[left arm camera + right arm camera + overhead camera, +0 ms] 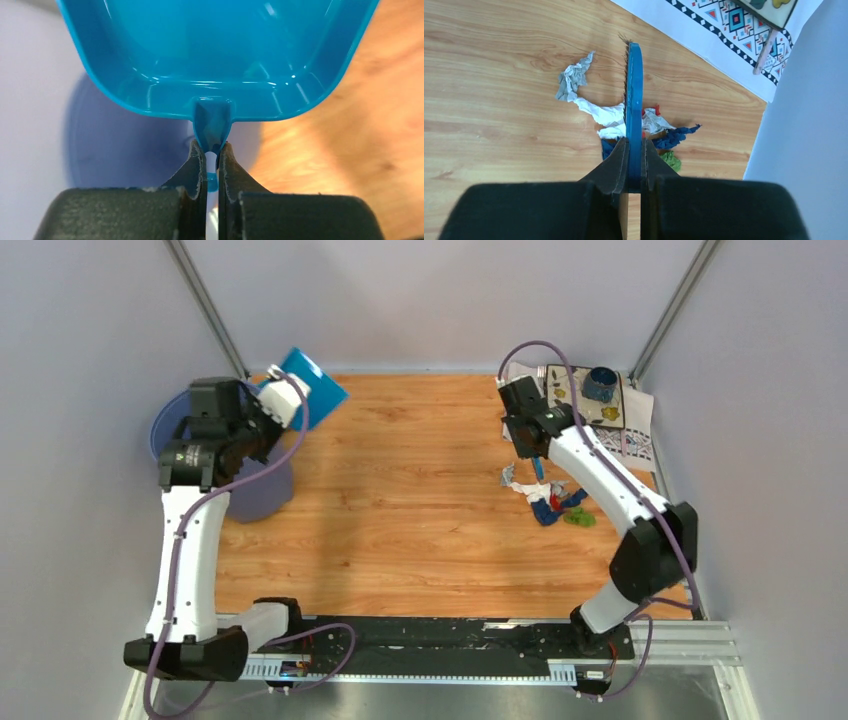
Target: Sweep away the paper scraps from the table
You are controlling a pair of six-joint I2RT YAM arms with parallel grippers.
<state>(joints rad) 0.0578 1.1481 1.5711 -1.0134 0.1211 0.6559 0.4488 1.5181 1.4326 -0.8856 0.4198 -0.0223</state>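
The paper scraps (pixel 548 498), white-grey, dark blue, red and green, lie in a small heap at the right of the table (pixel 420 500); they also show in the right wrist view (pixel 610 116). My right gripper (pixel 528 445) (pixel 634 145) is shut on a blue brush (pixel 634 100), held just above the heap. My left gripper (pixel 272 410) (pixel 211 150) is shut on the handle of a blue dustpan (pixel 312 388) (pixel 220 55), held up at the far left, over the rim of a bin.
A blue-grey bin (pixel 255 485) stands at the table's left edge under the left arm. A patterned white cloth (pixel 632 430) with a tray and a blue cup (pixel 600 383) lies in the far right corner. Grey walls border the table.
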